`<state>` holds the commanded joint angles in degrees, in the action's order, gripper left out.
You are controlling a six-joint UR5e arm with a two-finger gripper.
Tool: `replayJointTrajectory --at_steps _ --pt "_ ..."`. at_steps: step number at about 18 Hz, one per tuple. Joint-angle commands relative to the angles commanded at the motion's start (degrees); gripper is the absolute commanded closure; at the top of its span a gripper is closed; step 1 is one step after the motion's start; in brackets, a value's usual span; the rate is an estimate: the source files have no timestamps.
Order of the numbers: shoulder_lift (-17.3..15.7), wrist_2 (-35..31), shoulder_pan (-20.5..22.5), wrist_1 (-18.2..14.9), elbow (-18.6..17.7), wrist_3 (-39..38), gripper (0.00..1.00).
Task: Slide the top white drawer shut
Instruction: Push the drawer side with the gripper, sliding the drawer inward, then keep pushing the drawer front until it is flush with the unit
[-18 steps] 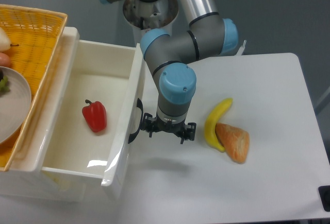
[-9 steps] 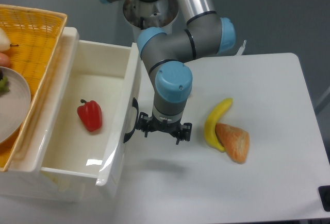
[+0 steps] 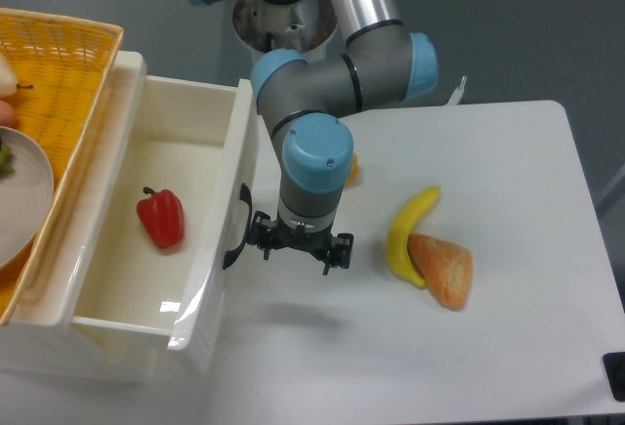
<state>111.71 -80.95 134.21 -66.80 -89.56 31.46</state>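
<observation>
- The push is under way, I judge: the glossy white plastic top drawer, a deep rectangular tray with a flat front panel, stands partly open, jutting from the cabinet toward the fingers.
- The robot's black two-finger gripper hangs low over the white surface, right beside the drawer's front panel, with the curved black handle immediately on the drawer side of the fingers.
- The fingers look spread somewhat apart and clamp nothing; whether the nearer one actually touches the handle or panel I cannot tell from this angle.
- The next move, as I judge it, calls for a steady straight push against the front panel, square to it, so the tray runs in without skewing; the arm must stay low and keep off the handle's curve.
- Inside the drawer, beyond the front panel from the fingers, lies a red bell pepper on the tray floor, loose and likely to slide as the tray moves.
- Farther off on that same side, a yellow wicker basket sits atop the cabinet; it holds a grey plate and some fruit at the frame's edge, too cropped to name.
- On the opposite side of the fingers, apart from them, a yellow banana and a piece of orange-brown bread lie touching on the surface.
</observation>
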Motion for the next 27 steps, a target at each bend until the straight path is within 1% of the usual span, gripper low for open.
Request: replayJointTrajectory --at_steps 11,20,27 --pt "-0.4 0.4 -0.3 -0.4 -0.1 0.0 0.00" --pt "-1.1 0.8 -2.4 -0.4 -0.5 0.0 0.00" --pt "-1.1 0.7 -3.2 -0.5 -0.7 -0.1 0.00"
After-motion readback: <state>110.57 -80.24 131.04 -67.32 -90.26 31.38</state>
